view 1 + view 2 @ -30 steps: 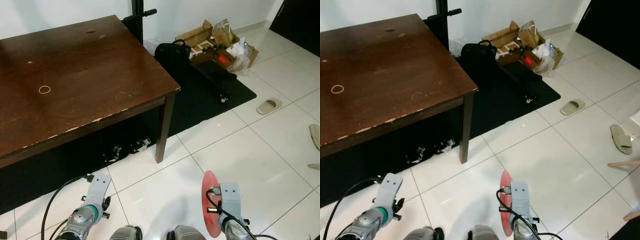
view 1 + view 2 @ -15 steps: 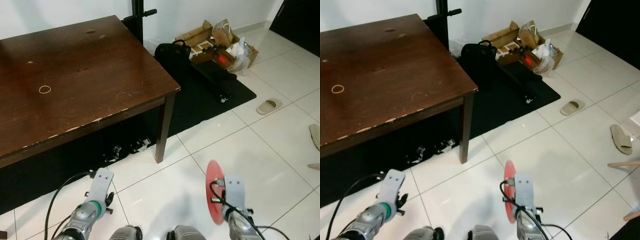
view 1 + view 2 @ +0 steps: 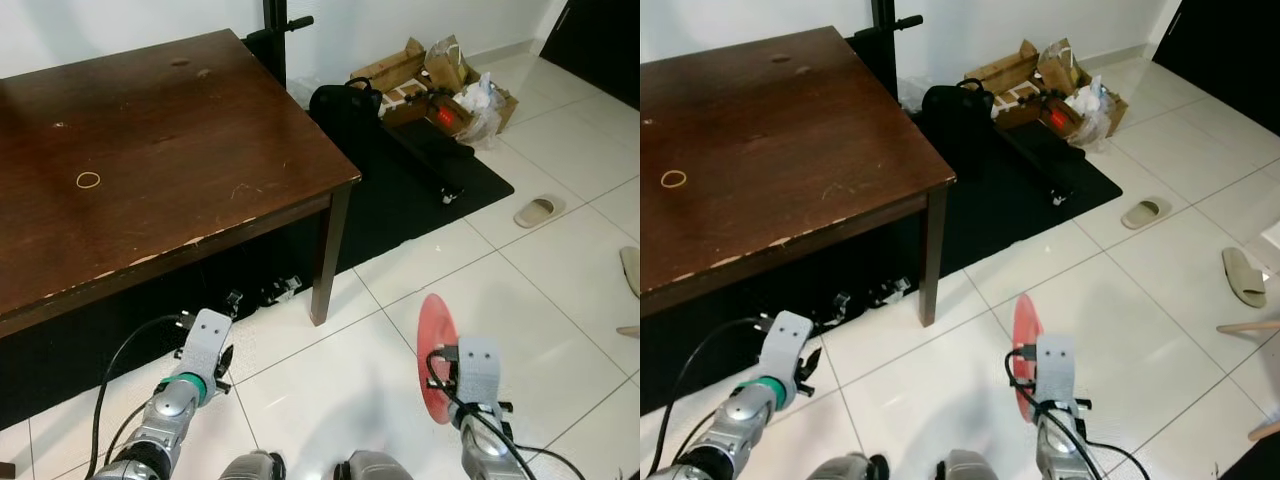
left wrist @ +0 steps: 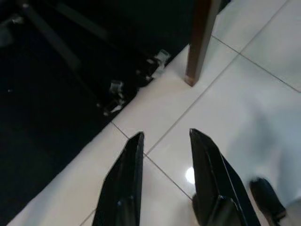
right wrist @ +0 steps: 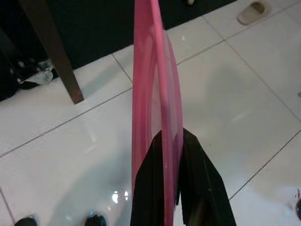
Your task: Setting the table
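Plate [image 5: 155, 94], pink, pinched edge-on in right gripper [image 5: 167, 141], upright for carrying to table [image 3: 150, 150]; left gripper [image 4: 164, 141] fingers apart, empty, free.

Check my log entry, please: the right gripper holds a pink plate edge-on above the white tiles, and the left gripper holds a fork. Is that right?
Not quite. The left gripper holds nothing: the left wrist view shows its jaws open over bare tile. The right gripper does hold the pink plate edge-on.

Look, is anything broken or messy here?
Yes. The dark brown wooden table has chipped, pale patches along its front edge. A cardboard box of crumpled bags sits messily by the wall, and beige slippers lie scattered on the white tiles.
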Controlling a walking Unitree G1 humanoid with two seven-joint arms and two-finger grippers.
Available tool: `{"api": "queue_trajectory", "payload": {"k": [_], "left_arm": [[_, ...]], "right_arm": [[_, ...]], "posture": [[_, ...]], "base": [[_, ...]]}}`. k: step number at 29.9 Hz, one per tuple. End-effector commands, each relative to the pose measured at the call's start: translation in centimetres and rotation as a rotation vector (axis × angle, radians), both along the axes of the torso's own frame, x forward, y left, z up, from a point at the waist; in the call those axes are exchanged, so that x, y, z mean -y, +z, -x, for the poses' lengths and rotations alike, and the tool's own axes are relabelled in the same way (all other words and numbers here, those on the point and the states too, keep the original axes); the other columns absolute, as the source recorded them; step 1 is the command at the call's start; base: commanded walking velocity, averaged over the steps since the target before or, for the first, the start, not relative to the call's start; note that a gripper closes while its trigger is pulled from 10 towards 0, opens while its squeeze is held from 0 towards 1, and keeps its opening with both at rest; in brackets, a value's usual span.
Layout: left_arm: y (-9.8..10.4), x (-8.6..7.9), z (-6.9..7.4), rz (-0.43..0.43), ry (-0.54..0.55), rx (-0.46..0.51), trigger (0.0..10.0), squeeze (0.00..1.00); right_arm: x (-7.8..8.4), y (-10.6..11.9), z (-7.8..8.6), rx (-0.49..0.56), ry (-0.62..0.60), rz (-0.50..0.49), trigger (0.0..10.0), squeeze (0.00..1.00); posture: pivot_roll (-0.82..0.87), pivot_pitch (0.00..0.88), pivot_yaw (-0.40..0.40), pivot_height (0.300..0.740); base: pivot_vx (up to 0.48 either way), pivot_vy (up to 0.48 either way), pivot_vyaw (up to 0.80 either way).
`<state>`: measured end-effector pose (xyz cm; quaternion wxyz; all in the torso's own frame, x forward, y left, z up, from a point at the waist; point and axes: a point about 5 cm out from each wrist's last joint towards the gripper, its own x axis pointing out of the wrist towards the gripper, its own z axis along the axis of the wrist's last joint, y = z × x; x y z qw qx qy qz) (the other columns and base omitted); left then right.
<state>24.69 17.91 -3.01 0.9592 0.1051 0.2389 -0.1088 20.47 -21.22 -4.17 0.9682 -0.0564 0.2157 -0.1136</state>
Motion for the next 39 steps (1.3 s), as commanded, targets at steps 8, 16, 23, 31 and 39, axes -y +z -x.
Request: {"api": "queue_trajectory", "payload": {"k": [8, 16, 23, 31, 39], "left_arm": [[2.8, 0.4, 1.0, 0.04, -0.149, 0.204, 10.0, 0.0], [4.7, 2.0, -1.7, 0.058, -0.161, 0.288, 10.0, 0.0], [3.0, 1.2, -1.1, 0.002, -0.134, 0.194, 10.0, 0.0], [2.0, 1.2, -1.1, 0.005, -0.002, 0.132, 10.0, 0.0], [3.9, 3.4, -3.5, 0.124, 0.02, 0.195, 10.0, 0.0]], "right_arm": [[-1.0, 3.5, 2.2, 0.219, 0.027, 0.016, 10.0, 0.0], [-1.0, 7.1, -0.6, 0.353, 0.043, 0.041, 10.0, 0.0], [-0.9, 5.4, -0.3, 0.254, 0.033, 0.035, 10.0, 0.0], [-1.5, 3.4, 0.2, 0.13, 0.03, 0.001, 10.0, 0.0], [-1.9, 5.2, -2.1, 0.202, 0.029, -0.043, 10.0, 0.0]], "posture": [[-0.14, 0.0, 0.066, 0.74], [-0.14, 0.0, 0.071, 0.74], [-0.14, 0.0, 0.065, 0.74], [-0.14, 0.0, 0.047, 0.74], [-0.14, 0.0, 0.037, 0.74]], "base": [[0.0, 0.0, 0.0], [0.0, 0.0, 0.0], [0.0, 0.0, 0.0], [0.0, 0.0, 0.0], [0.0, 0.0, 0.0]]}}
